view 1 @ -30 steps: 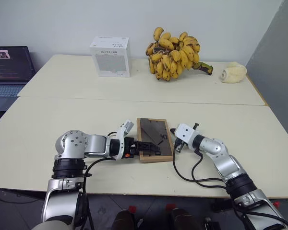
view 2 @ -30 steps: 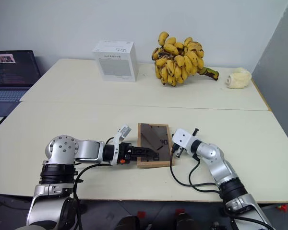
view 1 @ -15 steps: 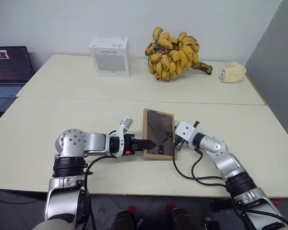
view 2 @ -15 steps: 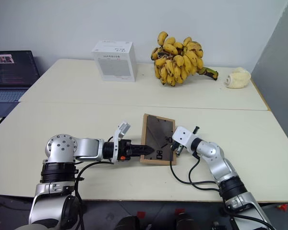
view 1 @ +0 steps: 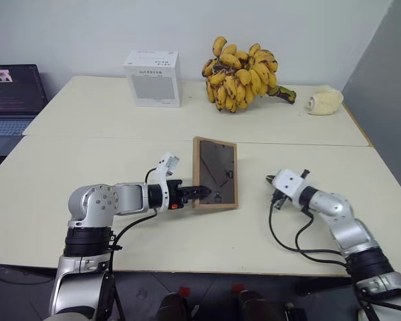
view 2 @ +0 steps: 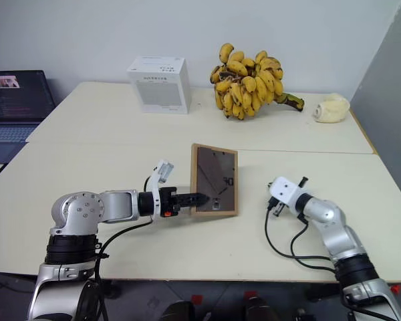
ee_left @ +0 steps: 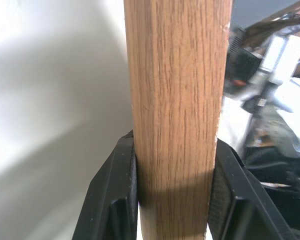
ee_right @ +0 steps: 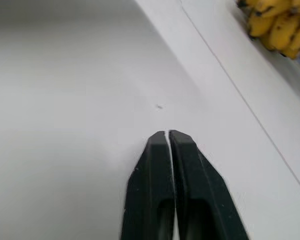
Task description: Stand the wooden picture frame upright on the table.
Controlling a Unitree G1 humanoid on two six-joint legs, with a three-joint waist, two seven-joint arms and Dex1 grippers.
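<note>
While the left gripper (ee_left: 172, 200) has its jaws clamped on the left edge of the wooden picture frame (view 1: 215, 173), one black finger (ee_left: 115, 195) presses each face of the light-wood rail. Frame is held upright, slightly tilted, above the near slab of the worktop (view 1: 67, 167), its lower edge off the surface, dark grey back facing the camera. Left gripper points level toward the frame from the robot's left. Right gripper (ee_right: 168, 137) has its jaws together, nothing between them; it sits well apart from the frame on the robot's right, above bare worktop. On the far slab, past the seam: white printed box (view 1: 152, 79), bunch of bananas (view 1: 244, 75) beside it, pale lumpy object (view 1: 324, 101) near the far right corner. Open laptop (view 1: 13, 93) sits off the worktop's left end.
</note>
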